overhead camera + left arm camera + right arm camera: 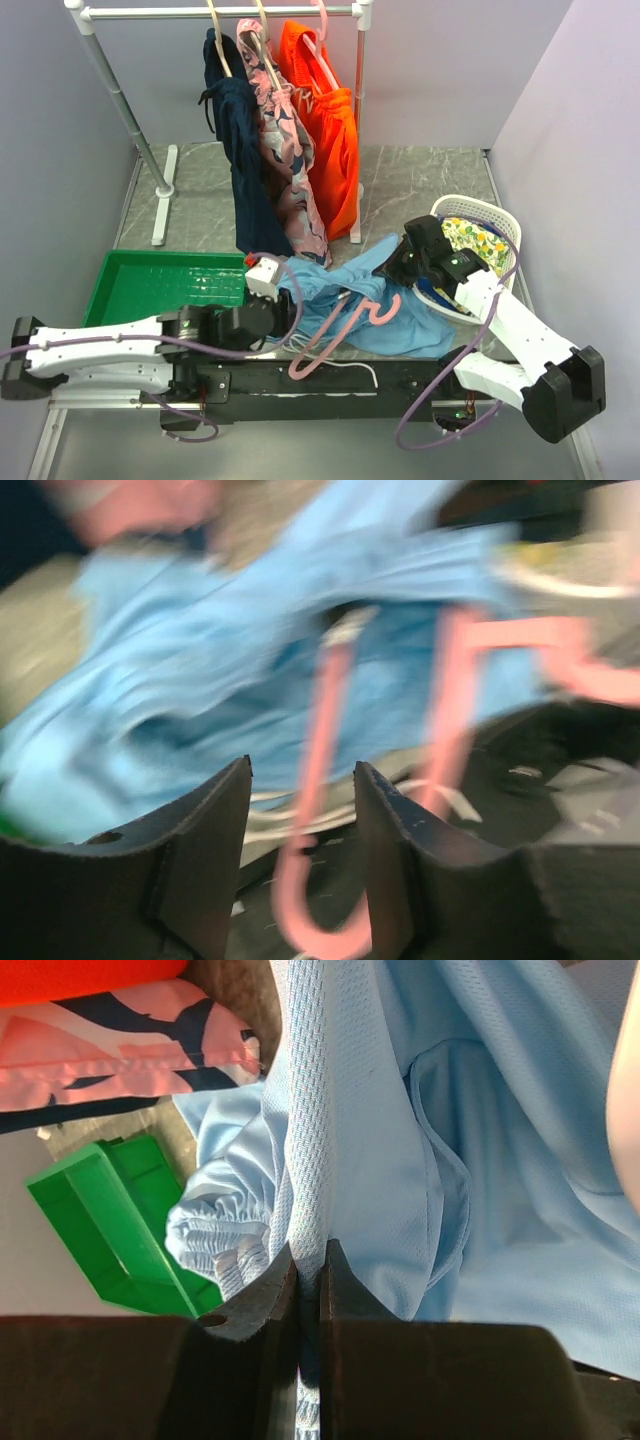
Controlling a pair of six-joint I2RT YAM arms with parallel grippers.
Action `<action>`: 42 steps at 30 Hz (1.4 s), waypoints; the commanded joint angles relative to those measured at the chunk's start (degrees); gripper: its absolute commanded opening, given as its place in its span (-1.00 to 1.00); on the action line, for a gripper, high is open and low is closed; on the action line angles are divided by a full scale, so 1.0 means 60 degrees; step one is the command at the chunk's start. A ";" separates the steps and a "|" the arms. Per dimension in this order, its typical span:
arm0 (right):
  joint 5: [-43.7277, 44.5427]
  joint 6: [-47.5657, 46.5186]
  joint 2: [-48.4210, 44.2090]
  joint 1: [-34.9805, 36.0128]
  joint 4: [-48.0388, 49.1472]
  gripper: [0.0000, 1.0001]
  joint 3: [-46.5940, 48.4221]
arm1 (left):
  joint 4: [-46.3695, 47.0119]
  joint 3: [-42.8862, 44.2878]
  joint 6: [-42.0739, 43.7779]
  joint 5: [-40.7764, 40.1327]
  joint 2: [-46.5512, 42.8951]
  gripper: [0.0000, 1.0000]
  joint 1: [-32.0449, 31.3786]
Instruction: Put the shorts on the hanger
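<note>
Right wrist: right end effector (pixel 308 1260) clamps shorts (pixel 360 1140); blurry left wrist: left end effector (pixel 302 768) seemingly apart.

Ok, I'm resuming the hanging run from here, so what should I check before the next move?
1. Right gripper shut on a fold of the light blue shorts: ok.
2. Left gripper holding the pink hanger: not ok, jaws open, nothing held.
3. Hanger resting partly on the shorts, in front of the left gripper: ok.
4. Hanger bar passed through the shorts: cannot tell.
5. Left wrist view sharp: not ok, blurred.
</note>
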 commanded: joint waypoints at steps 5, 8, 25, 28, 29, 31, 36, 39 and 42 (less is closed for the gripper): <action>-0.0239 0.0555 0.0461 -0.0085 -0.0421 -1.00 0.1049 | -0.1387 -0.0389 -0.1288 0.1769 0.0889 -0.29 0.2467; -0.0311 0.0804 0.0505 -0.0085 -0.0539 -1.00 0.1137 | -0.1197 -0.0549 -0.0967 0.1973 0.1211 -0.27 0.3067; -0.0590 0.1243 0.0446 -0.0627 -0.0715 -1.00 0.1401 | 0.1484 -0.0931 0.0265 0.3132 0.3364 -0.21 0.4579; -0.0488 0.1376 0.0593 -0.0642 -0.0701 -1.00 0.1503 | 0.1470 -0.1033 0.0280 0.3000 0.3571 -0.28 0.4608; -0.0371 0.1406 0.0637 -0.0656 -0.0730 -1.00 0.1547 | 0.1368 -0.1048 0.0265 0.2927 0.3527 -0.38 0.4608; -0.0093 0.1595 0.0681 -0.0642 -0.0949 -1.00 0.1693 | 0.1003 -0.1034 0.0280 0.2824 0.3191 -0.58 0.4623; 0.0728 0.2371 0.0725 -0.0686 -0.1010 -1.00 0.1870 | -0.0344 -0.0624 0.0323 0.3436 0.1510 -0.97 0.4623; 0.1020 0.2943 0.0958 -0.0686 -0.0949 -1.00 0.2206 | -0.1138 -0.0448 0.0194 0.3630 0.0660 -0.97 0.4376; 0.1357 0.3222 0.1397 -0.0715 -0.1401 -1.00 0.3010 | -0.1502 -0.0317 -0.0099 0.4113 0.0305 -0.97 0.4110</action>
